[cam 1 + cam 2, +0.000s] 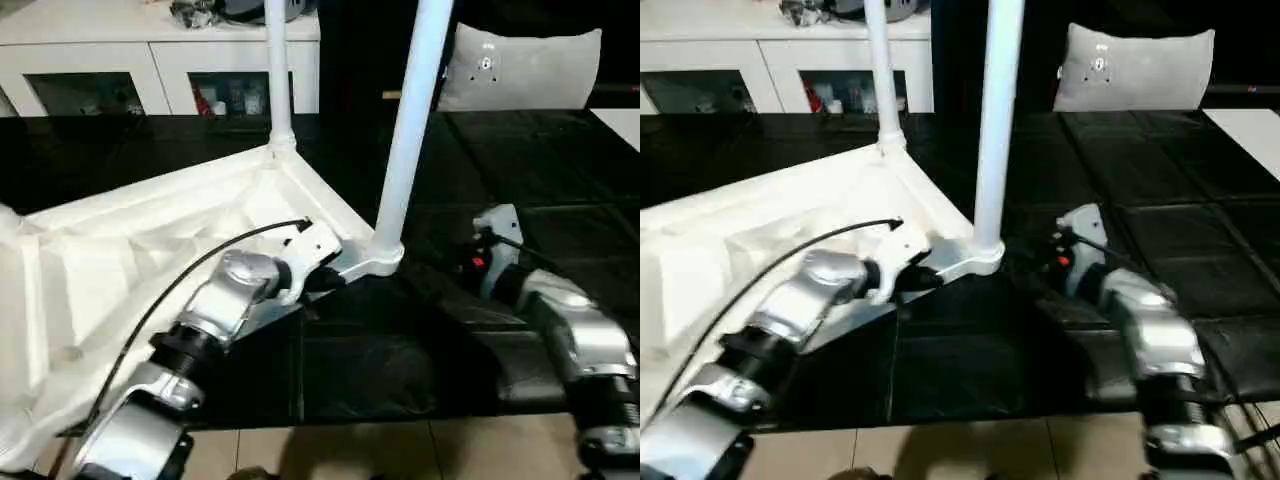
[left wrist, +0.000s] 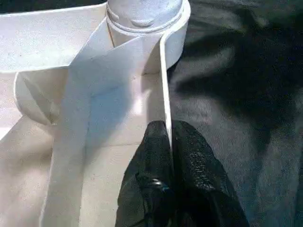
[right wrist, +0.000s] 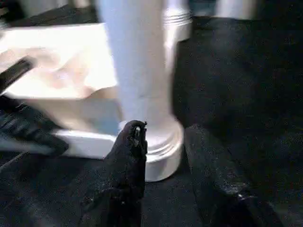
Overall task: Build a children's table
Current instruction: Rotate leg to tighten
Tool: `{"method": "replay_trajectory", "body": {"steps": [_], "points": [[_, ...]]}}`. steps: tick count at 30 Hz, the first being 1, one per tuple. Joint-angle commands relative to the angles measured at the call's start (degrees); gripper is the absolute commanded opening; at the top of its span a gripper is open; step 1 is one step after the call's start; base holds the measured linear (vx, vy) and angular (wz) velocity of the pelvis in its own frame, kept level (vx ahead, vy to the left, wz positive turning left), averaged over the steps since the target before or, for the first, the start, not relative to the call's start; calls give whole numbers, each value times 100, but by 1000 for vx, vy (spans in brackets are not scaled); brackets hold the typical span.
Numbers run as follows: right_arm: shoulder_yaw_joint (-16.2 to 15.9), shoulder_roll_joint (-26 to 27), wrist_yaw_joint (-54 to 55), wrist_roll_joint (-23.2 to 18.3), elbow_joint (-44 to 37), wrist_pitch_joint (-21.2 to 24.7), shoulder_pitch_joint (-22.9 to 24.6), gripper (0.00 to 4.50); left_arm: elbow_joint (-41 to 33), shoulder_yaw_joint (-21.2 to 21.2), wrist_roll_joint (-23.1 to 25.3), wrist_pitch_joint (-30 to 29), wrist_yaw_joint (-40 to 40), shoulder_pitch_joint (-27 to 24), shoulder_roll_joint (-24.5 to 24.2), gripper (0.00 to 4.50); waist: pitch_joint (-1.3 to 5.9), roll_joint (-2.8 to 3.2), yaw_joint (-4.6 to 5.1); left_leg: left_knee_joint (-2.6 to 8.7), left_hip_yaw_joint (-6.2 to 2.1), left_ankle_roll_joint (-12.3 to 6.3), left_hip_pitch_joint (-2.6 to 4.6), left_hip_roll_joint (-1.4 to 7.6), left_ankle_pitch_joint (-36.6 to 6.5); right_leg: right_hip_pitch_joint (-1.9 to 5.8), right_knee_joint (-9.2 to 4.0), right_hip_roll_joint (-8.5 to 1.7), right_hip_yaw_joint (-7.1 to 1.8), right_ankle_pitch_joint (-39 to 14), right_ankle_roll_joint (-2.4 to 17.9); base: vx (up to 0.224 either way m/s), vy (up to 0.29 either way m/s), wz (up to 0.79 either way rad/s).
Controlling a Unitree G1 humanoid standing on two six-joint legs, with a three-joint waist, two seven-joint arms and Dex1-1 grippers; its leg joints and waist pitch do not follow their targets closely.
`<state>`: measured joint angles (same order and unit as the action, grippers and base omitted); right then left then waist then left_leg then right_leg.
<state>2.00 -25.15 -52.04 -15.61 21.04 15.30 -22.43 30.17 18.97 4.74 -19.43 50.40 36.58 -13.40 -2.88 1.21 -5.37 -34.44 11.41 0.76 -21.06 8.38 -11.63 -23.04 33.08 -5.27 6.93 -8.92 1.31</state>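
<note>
Surface: we work on a table [image 1: 560, 170] under a black quilted cover, its near edge meeting a pale tiled floor [image 1: 400, 450].
Room: behind the table's far edge we see a white cabinet [image 1: 160, 55] with glass doors, and toward the far right corner a grey cushion [image 1: 520, 65].
Top: the white plastic top [image 1: 120, 260] lies ribbed side up on the table's left half, one corner pointing toward the table's middle.
Legs: a white leg [image 1: 410, 130] stands upright in the round socket at the top's nearest right corner; a second leg [image 1: 279, 70] stands in the corner socket farther back.
Left gripper: our left gripper [image 2: 169, 137] has its jaws closed on the thin rim of the top, just beside the near leg's socket.
Right gripper: our right gripper [image 3: 165, 137] sits low over the black cover close to the base of the near leg, jaws apart and holding nothing; one finger [image 3: 130, 151] lies just in front of the socket collar, though we cannot tell whether it touches.
</note>
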Motion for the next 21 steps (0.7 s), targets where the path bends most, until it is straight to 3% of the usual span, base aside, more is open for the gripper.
{"method": "replay_trajectory", "body": {"steps": [1,2,3,4,12,17,21], "points": [[-149,-204,-542,-131,-187,86,35,180,-81,312,97,184,488,-70,-199,0,366,-63,-40,412,-273,-460,68,531,-1142,329,-459,-541,-368,-2006,971,0,0,0],[-214,-293,-740,-160,-235,118,52,203,-109,383,90,265,666,-84,-287,0,363,-60,-44,419,-274,-447,64,551,-1138,319,-443,-545,-380,-1965,987,0,0,0],[-240,-323,-804,-163,-248,126,55,203,-121,408,87,293,734,-89,-317,0,363,-92,-44,418,-270,-449,71,549,-1147,316,-451,-542,-375,-1976,992,0,0,0],[-302,-396,-973,-160,-279,139,65,215,-151,467,82,390,911,-103,-393,0,361,-67,-62,418,-270,-434,77,554,-1137,309,-441,-549,-380,-1975,1015,0,0,0],[-624,-593,-1394,70,-262,-93,11,267,-540,762,-94,947,1997,-244,-807,0,376,-78,-190,425,-255,-306,100,591,-1043,284,-379,-569,-403,-1791,1097,0,0,0],[-791,-591,-1926,-122,-423,29,122,267,-779,876,-216,1033,2400,-309,-873,0,366,-72,-268,429,-250,-289,102,599,-1121,286,-390,-577,-411,-1898,1083,0,0,0],[-889,-588,-2162,-195,-391,62,143,230,-770,899,-223,1111,2491,-280,-855,0,364,-77,-279,431,-250,-259,108,596,-1154,283,-394,-572,-412,-1934,1076,0,0,0]]}}
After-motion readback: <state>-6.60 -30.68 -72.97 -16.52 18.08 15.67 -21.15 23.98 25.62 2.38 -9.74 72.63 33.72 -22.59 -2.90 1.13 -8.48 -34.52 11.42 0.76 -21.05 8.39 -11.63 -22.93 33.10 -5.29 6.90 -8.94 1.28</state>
